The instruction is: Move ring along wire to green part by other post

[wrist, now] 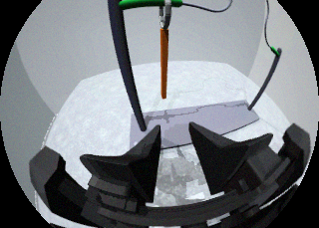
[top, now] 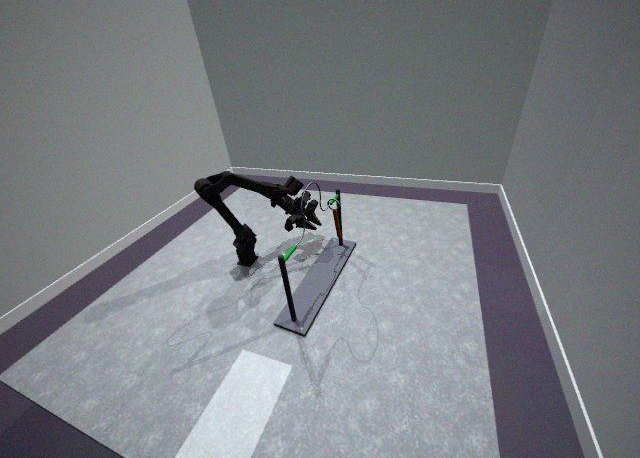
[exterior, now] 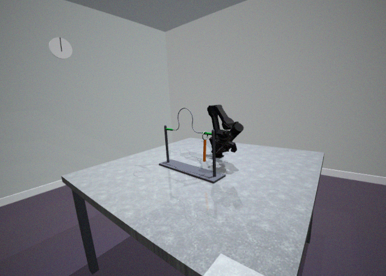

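The ring [top: 328, 204] [exterior: 202, 136] [wrist: 167, 11] hangs around the green part [exterior: 210, 133] [wrist: 140, 3] beside one post [exterior: 214, 155] [wrist: 123, 59], near that part's inner end. Its orange handle [top: 337, 223] [exterior: 204, 150] [wrist: 163, 64] hangs straight down, clear of the base. My gripper [top: 317, 226] [wrist: 174, 127] is open and empty, back from the handle on the arm's side, with a gap between. The other green part [top: 290, 252] [exterior: 169, 129] [wrist: 275, 51] is beside the other post [top: 287, 288] [exterior: 166, 145] [wrist: 265, 84].
The thin grey wire [exterior: 184, 108] rises in a tall arch between the green parts. In the top view it crosses in front of the gripper. The posts stand on a long grey base [top: 320, 282] [exterior: 190, 170] [wrist: 199, 123]. A white patch [top: 237, 401] lies on the table.
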Tool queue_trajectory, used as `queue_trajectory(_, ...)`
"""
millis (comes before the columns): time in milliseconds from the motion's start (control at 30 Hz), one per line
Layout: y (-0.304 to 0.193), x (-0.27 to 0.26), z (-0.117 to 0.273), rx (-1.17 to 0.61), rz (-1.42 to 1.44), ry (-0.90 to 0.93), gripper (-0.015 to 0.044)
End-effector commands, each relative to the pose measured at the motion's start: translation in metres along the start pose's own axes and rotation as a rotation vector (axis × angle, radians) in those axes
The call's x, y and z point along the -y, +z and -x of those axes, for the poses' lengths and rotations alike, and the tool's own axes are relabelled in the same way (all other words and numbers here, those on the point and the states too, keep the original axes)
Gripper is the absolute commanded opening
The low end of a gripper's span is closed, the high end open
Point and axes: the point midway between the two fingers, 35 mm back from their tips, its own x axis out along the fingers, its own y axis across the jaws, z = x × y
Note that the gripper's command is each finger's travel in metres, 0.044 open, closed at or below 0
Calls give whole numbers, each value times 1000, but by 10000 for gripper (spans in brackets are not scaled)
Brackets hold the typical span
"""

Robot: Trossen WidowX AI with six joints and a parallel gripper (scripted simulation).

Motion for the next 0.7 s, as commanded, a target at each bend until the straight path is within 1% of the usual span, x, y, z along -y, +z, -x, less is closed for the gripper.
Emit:
queue_trajectory(0, 2, 0, 0, 5, -5, -2, 160)
queue_trajectory(67, -1, -1, 7, -4, -1, -1, 212)
queue_trajectory(200, 1, 1, 42, 4, 2, 2, 317)
queue_trajectory(333, 2, 2, 44, 6, 2, 2, 423)
queue_trajectory(367, 2, 2, 44, 6, 2, 2, 440)
queue_trajectory(667, 2, 2, 44, 6, 2, 2, 440)
